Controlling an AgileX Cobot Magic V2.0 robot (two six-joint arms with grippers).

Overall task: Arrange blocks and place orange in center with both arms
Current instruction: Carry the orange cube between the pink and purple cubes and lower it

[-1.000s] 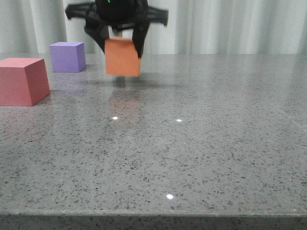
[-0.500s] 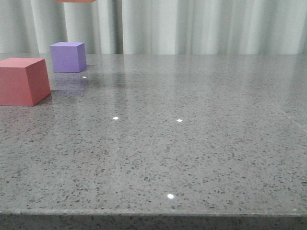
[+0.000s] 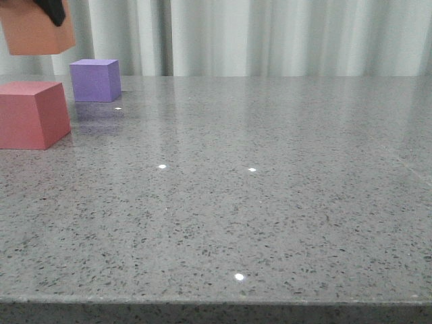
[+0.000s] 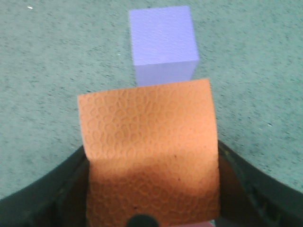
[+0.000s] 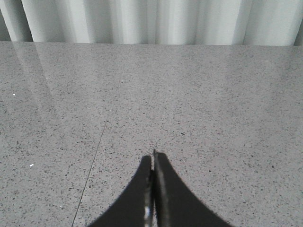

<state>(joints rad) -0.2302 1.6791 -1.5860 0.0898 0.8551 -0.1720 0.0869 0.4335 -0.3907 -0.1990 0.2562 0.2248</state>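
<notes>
Pretty plain setup here: a big grey speckled stone-look tabletop (image 3: pixel 283 202) fills most of the front view, glossy enough to catch a few small bright light spots (image 3: pixel 239 277) near the lower middle and center. Its front edge runs along the bottom of the frame. Behind it, across the whole top of the frame, hangs a pale whitish pleated curtain (image 3: pixel 283 37), with its folds faintly mirrored in the far part of the table surface.

Orange cube (image 4: pixel 149 137) matte, pebbled foam; table (image 3: pixel 270 202) glossy speckled stone.
</notes>
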